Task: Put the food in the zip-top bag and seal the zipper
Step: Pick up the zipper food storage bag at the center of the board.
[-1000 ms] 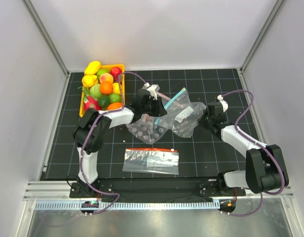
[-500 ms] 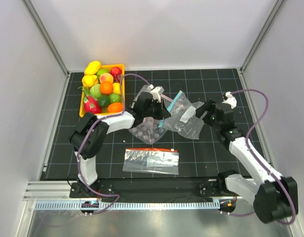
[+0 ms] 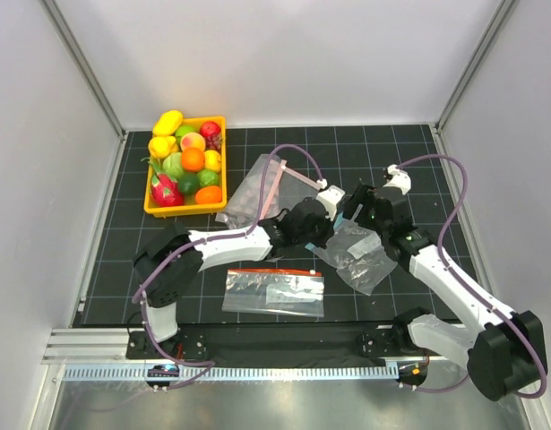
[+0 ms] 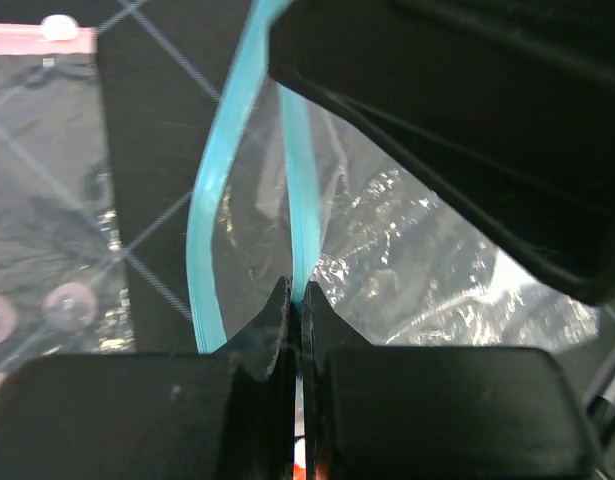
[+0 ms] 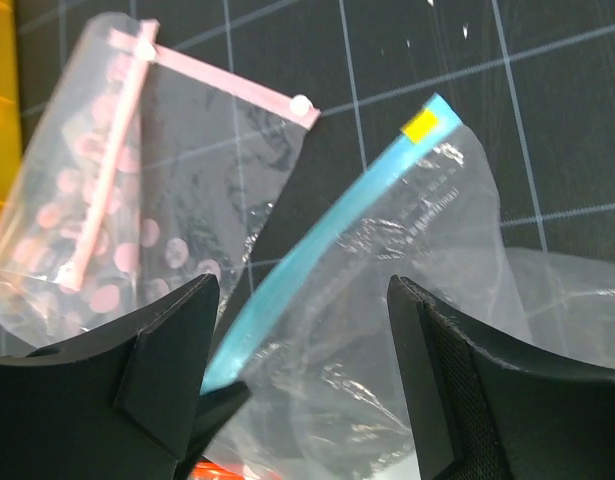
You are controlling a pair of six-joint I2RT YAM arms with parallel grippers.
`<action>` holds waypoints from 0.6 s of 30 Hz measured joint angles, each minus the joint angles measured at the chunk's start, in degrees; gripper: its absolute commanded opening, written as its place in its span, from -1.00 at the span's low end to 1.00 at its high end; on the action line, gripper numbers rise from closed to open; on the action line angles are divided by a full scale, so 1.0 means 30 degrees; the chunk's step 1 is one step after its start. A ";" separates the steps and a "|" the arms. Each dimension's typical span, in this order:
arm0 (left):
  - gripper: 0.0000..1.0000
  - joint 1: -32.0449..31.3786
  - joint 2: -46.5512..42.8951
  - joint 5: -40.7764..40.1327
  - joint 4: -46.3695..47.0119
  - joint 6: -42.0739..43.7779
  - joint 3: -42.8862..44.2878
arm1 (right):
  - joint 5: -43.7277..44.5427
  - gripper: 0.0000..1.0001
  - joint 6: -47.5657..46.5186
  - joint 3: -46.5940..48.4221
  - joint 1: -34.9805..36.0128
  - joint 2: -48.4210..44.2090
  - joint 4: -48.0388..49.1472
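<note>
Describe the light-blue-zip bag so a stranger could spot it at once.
On the black gridded table, right of centre, lies a crinkled clear plastic bag, its mouth pinched by the left arm's fingers. Only it has a light-blue zip strip; the dotted clear bag has pink, the flat clear bag red-orange.

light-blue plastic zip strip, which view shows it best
Right wrist: the light-blue zip strip lies almost whole, unblocked. Left wrist shows only a close stretch pinched in the left gripper. Top external hardly shows it.

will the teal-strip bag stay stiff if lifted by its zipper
Probably not: the zip-top bag is thin, crinkled film, so it should sag below the zipper. It looks empty, so likely very light. Glossy plastic may slip.
</note>
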 measured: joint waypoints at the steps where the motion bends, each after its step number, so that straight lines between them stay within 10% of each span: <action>1: -1.00 0.0000 -0.0029 -0.0321 -0.0124 0.0175 0.0000 | -0.0080 0.48 0.0000 0.0102 0.0000 0.0357 -0.0102; 18: -1.00 -0.0561 -0.1231 -0.3636 -0.0517 0.1064 -0.0255 | -0.0962 0.50 0.0758 0.0525 0.0007 0.0590 -0.1100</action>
